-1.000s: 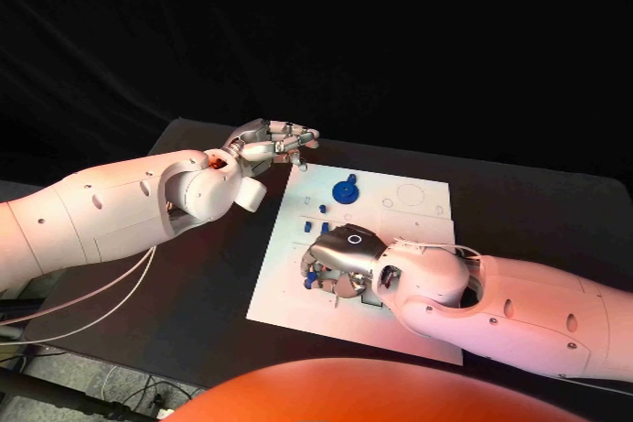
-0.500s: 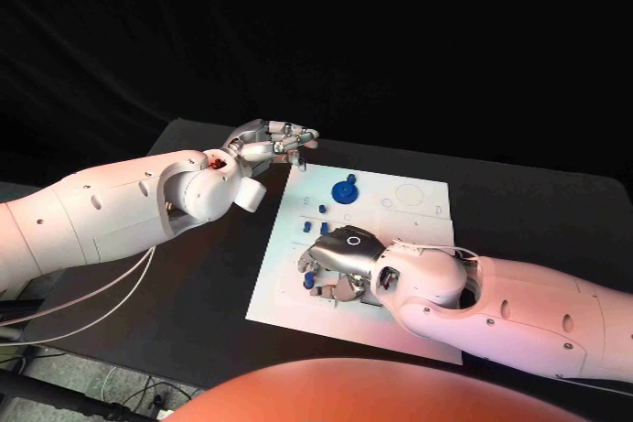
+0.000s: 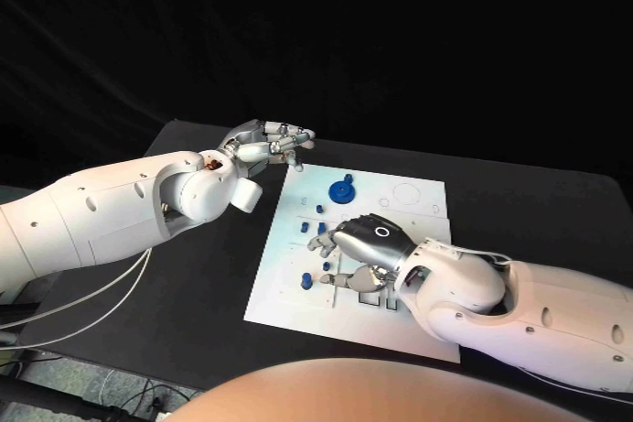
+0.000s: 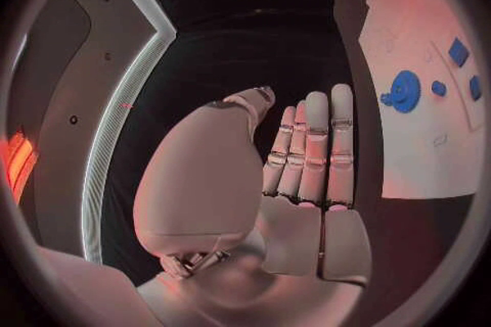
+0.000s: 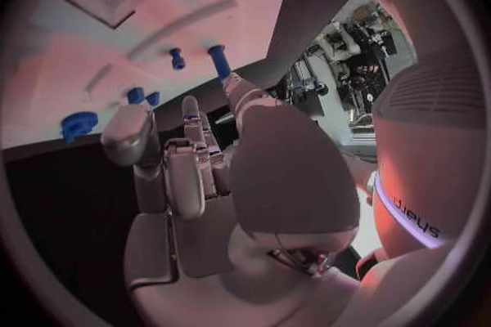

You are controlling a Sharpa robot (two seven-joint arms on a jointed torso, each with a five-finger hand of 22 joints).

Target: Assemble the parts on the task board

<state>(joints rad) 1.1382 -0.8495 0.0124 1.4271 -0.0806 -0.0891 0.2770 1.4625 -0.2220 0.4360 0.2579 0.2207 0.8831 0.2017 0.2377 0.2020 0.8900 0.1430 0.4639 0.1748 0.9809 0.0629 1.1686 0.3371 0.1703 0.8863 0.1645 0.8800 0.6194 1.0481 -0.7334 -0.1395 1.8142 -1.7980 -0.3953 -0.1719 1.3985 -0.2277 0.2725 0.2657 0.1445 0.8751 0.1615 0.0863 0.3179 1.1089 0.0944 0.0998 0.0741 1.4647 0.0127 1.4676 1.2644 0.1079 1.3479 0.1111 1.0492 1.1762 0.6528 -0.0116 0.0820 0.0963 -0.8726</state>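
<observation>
The white task board (image 3: 293, 305) lies mid-table. A blue gear (image 3: 342, 191) stands near its far edge, also the blue gear (image 4: 404, 90) and the gear (image 5: 77, 124) in the wrist views. Small blue parts (image 3: 316, 227) sit at mid-board and another blue part (image 3: 306, 280) lies by the left edge. My right hand (image 3: 363, 248) hovers over the board's middle, fingers apart towards the left, holding nothing. A blue peg (image 5: 218, 61) stands past its fingertips. My left hand (image 3: 271, 140) hangs beyond the board's far left corner, its fingers (image 4: 312, 147) straight and empty.
The black table (image 3: 528, 202) extends around the board, with bare room to the right and on the far side. My left forearm (image 3: 132, 207) reaches across the table's left side. Outlined recesses (image 3: 412, 195) mark the board's far right part.
My right hand has lifted and pulled back to the right, uncovering the blue part by the board's left edge. The left hand has barely moved.
</observation>
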